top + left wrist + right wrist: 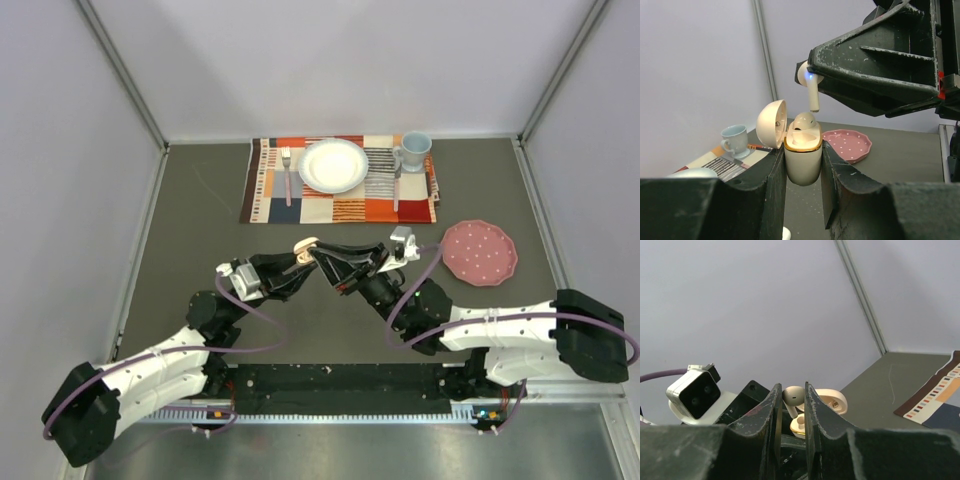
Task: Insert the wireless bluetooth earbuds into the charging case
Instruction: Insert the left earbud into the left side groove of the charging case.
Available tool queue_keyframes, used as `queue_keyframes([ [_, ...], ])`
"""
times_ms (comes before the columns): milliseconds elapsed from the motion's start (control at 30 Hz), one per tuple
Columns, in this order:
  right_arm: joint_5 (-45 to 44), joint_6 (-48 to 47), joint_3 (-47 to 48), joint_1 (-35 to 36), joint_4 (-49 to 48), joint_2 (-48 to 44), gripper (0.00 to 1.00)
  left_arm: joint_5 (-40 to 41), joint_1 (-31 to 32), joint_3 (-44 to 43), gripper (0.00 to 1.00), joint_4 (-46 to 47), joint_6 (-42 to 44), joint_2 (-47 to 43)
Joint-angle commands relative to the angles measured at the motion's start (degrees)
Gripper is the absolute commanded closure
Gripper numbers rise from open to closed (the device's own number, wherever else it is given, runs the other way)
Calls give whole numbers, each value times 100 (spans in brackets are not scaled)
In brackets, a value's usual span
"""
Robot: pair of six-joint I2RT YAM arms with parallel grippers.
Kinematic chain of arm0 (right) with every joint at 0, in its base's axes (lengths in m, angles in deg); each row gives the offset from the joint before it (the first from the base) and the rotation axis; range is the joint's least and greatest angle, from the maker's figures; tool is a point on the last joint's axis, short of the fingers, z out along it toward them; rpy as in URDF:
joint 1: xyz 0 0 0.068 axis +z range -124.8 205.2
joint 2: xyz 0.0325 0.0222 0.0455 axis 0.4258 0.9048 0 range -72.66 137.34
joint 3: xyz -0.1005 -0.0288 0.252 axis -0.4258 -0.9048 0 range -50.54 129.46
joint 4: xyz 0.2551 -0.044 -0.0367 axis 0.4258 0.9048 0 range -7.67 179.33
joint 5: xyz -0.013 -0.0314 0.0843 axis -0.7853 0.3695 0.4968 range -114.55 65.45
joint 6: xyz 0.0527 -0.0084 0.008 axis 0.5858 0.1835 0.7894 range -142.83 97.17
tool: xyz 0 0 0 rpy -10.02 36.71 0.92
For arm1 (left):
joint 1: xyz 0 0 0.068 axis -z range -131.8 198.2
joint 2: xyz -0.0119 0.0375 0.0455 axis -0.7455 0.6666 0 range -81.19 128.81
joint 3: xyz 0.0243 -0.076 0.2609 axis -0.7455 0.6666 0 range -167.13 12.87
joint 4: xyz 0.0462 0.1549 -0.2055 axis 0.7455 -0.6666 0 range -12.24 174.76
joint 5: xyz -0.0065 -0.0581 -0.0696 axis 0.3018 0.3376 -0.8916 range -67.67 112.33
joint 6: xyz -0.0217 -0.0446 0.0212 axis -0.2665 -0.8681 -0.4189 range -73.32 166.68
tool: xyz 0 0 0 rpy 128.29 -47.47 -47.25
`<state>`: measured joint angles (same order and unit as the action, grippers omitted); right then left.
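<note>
My left gripper (pixel 298 263) (pixel 802 152) is shut on the cream charging case (pixel 802 162) and holds it upright above the table. Its lid (pixel 771 123) is swung open to the left. One white earbud (pixel 804 121) sits in the far slot. The near slot is empty. My right gripper (pixel 320 253) (pixel 792 397) is shut on a second white earbud (pixel 810 85) (pixel 792 395). It hangs stem down just above the case (pixel 800 424). The case shows small between both grippers in the top view (pixel 306 244).
A pink dotted plate (pixel 479 252) (pixel 847 143) lies on the table to the right. At the back, a striped placemat (pixel 340 205) carries a white plate (pixel 333 165), a fork (pixel 287 172) and a blue cup (pixel 414 150) (pixel 735 139). A small white thing (pixel 785 233) lies under the case.
</note>
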<state>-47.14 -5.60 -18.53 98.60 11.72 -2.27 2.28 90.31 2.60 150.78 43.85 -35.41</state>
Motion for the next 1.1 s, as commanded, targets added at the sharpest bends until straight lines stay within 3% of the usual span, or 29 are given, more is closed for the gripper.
queue_keyframes([
  [0,70,61,306,104,-49,89,100,19,17,7,100,359,55,1],
  [1067,-254,8,446,112,276,414,100,98,17,77,100,262,54,-166],
])
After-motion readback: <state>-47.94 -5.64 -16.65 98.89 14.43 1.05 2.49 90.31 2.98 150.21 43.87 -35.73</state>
